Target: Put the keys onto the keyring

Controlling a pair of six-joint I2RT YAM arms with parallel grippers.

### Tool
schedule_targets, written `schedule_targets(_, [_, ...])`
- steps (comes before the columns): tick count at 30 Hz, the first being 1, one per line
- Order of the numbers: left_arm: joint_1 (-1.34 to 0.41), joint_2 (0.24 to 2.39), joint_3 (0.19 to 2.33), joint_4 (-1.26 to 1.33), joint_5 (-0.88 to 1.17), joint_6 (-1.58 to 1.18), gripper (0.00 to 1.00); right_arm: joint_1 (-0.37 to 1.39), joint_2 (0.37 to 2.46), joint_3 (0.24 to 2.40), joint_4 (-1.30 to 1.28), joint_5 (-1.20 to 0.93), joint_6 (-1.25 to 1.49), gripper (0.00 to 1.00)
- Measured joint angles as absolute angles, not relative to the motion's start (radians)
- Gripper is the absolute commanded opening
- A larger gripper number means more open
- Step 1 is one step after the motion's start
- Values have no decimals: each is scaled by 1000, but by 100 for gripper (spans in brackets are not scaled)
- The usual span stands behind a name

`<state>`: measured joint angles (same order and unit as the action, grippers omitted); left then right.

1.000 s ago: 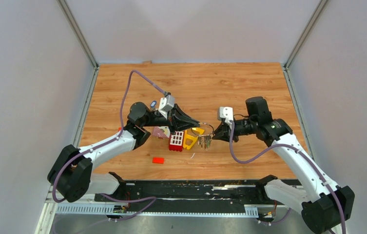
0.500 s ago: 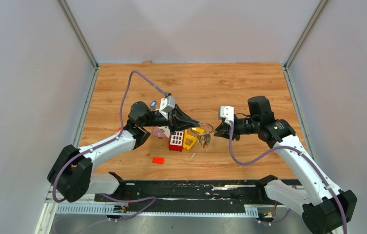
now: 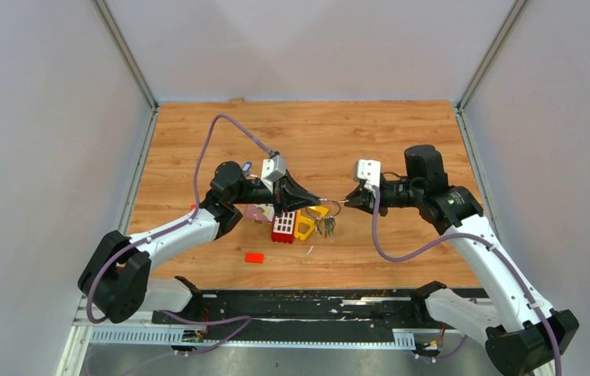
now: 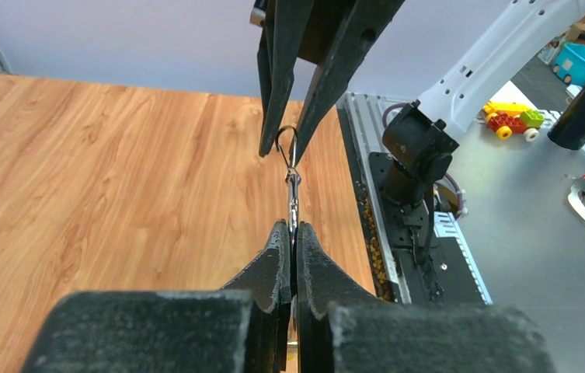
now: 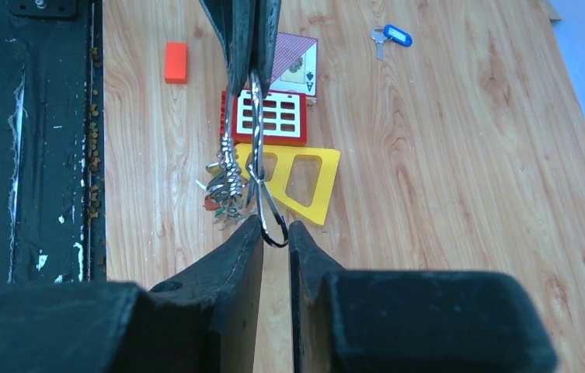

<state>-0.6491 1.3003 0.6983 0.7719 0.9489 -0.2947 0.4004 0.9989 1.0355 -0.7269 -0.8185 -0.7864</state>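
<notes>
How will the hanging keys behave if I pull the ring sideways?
The keys hang loose from the keyring, so they will likely swing and slide along it. The ring is thin wire pinched between the left gripper and the right gripper, so it may flex or slip free.

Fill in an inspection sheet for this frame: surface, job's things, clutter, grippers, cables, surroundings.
Surface: wooden table, with crumbs along the near black strip.
Job's things: keyring stretched in the air between both grippers, bunch of keys hanging from it; blue-headed key lying apart on the table.
Clutter: red block, red grid piece, yellow triangular frame, playing card.
Grippers: left gripper shut on the keyring; right gripper pinching its other end.
Cables: left purple cable arches over the table; right purple cable hangs below its wrist.
Surroundings: grey walls; toy bricks beyond the table.
</notes>
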Motion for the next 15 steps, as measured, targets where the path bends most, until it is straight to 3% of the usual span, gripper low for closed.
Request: schedule_targets(15, [-651,1331,698,717,941,-284,0,432,1093,1060,-638,-835,-665,10])
